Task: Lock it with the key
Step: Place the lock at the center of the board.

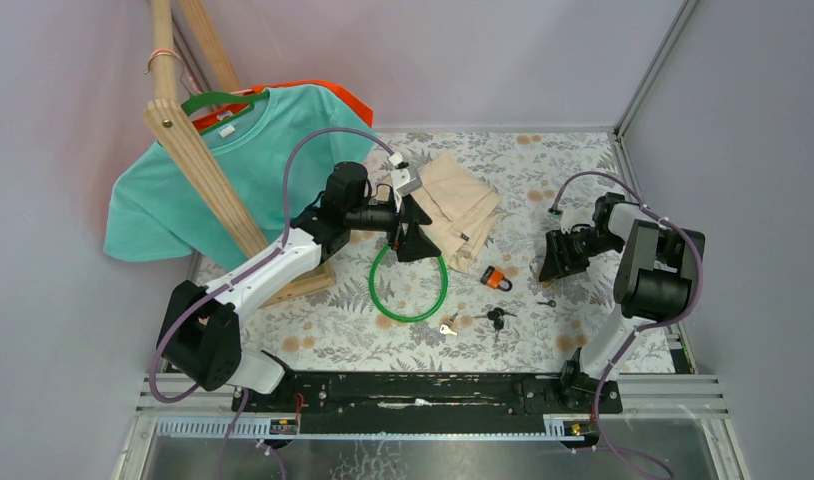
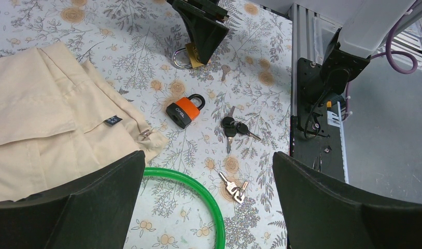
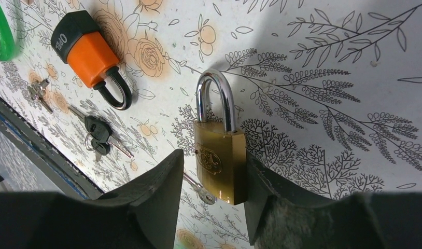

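Brass padlock (image 3: 219,155) lies flat on the worktop (image 3: 328,129), shackle seated as far as I can tell. Right pincer (image 3: 214,171) straddles its body with fingers parted and a gap at one finger: no grip. Left pincer (image 2: 208,171) gapes wide and empty, well apart from the padlock. Small silver key (image 3: 201,193) lies just beside the padlock's base. Orange padlock (image 3: 87,49) and black-headed keys (image 3: 99,135) lie farther off.

Judged step: padlock placed, key not yet fetched. Next move calls for pinching that thin key, steadying the body and aligning key with keyway.

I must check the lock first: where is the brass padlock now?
In the right wrist view the brass padlock lies on the table between the fingers of the right gripper, right of the orange padlock.
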